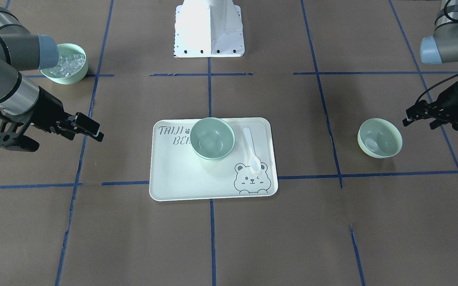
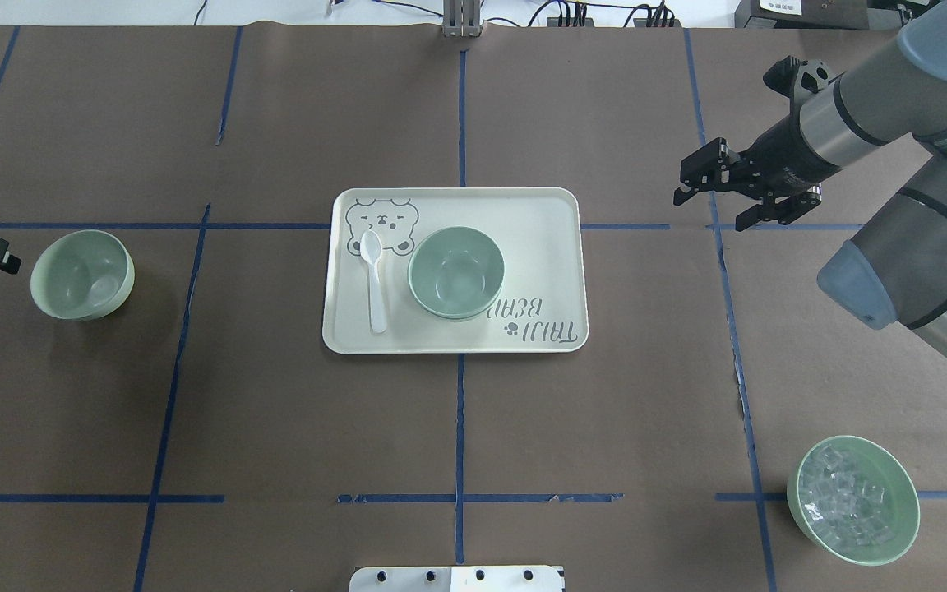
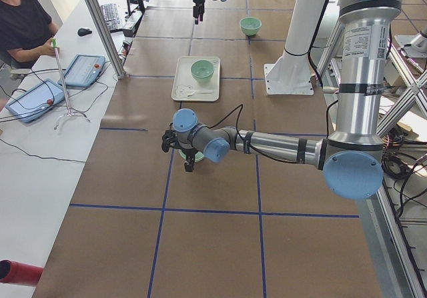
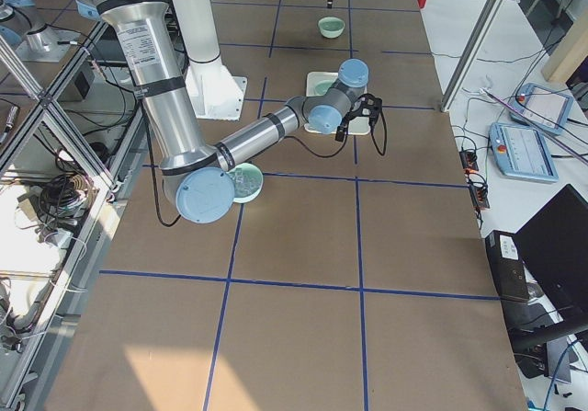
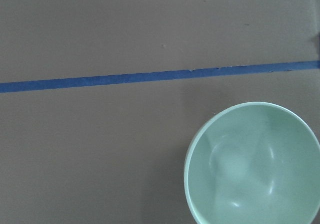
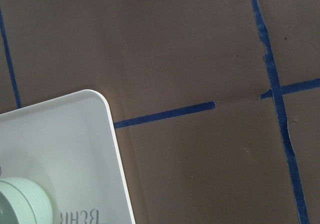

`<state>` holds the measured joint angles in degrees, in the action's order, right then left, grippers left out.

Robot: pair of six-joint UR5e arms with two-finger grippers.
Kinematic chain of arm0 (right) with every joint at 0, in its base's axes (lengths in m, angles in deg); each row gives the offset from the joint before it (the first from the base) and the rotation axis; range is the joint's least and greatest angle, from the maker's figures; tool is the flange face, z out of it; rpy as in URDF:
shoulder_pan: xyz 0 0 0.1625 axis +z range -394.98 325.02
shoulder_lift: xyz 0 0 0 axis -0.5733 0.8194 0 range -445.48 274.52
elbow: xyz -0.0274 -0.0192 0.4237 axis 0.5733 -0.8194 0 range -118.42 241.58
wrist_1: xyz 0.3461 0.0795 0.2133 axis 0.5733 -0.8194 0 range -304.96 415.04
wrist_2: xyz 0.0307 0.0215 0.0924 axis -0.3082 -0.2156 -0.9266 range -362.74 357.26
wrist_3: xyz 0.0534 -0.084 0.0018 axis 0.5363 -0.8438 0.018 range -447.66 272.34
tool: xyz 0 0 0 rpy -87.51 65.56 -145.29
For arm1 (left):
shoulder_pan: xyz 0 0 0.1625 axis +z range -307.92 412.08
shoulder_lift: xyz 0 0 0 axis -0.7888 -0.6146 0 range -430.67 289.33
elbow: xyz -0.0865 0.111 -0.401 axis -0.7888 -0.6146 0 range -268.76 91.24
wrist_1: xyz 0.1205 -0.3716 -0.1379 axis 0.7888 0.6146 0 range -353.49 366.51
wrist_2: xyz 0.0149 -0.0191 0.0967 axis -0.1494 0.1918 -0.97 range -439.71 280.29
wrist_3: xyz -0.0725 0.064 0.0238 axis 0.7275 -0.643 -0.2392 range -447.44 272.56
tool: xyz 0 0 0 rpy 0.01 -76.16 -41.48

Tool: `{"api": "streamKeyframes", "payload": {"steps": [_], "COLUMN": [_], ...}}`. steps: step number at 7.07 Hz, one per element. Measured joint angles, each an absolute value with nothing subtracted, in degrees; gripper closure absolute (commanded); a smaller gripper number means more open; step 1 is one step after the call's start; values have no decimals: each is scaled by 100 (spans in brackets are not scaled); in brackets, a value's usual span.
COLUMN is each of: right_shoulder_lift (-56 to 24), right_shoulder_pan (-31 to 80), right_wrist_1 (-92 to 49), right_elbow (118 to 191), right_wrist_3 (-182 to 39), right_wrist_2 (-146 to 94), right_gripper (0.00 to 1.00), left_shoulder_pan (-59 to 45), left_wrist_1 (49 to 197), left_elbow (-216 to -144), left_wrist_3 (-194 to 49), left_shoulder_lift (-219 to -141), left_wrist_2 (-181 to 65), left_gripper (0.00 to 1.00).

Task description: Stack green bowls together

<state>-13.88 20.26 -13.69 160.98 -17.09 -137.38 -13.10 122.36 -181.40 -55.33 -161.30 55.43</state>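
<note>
One pale green bowl [image 2: 81, 274] stands alone on the brown table at the left; it also shows in the front view [image 1: 380, 138] and the left wrist view [image 5: 255, 166]. A second green bowl [image 2: 455, 271] stands on the bear-print tray [image 2: 539, 214]; layered rims in the right wrist view [image 6: 22, 204] suggest two bowls nested there. My left gripper [image 1: 418, 121] is open and empty, just beside the lone bowl. My right gripper [image 2: 708, 210] is open and empty, above the table to the right of the tray.
A white spoon [image 2: 373, 275] lies on the tray beside the bowl. A green bowl of clear cubes [image 2: 853, 499] stands near the robot's right. The white robot base [image 1: 209, 29] is at the table's edge. Blue tape lines cross the table.
</note>
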Motion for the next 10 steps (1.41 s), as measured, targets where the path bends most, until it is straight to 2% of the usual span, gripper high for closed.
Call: {"api": "streamKeyframes", "payload": {"steps": [1,3,4,5,6,10], "right_shoulder_lift": [-1367,-1359,-1358,-1358,-1358,-1359], "right_shoulder_pan": [2028,2025,2023,2022,2022,2013], "right_wrist_1": [-1364,-1361,-1361,-1361,-1361,-1360], "right_elbow": [16094,16069,16066,16064,16064,16062], "right_wrist_3": [-1721,-1725,-1726,-1726,-1726,-1726], "right_wrist_2": [-13730,-13703,-13698,-13693,-13689,-13678], "right_gripper": [0,0,0,0,0,0], "left_shoulder_pan": [-1187,-940,-851,-772,-717,-659], "left_wrist_1": [12247,12252,12251,12247,12243,12219], "left_elbow": [-17989,-17705,-17615,-17545,-17477,-17543], "left_wrist_3": [-5523,-5519,-5518,-5516,-5514,-5410], "left_shoulder_lift": [-16256,-16479,-16542,-16588,-16627,-16713], "left_wrist_2": [5527,5521,5521,5521,5521,5514], "left_gripper": [3,26,44,69,99,100]}}
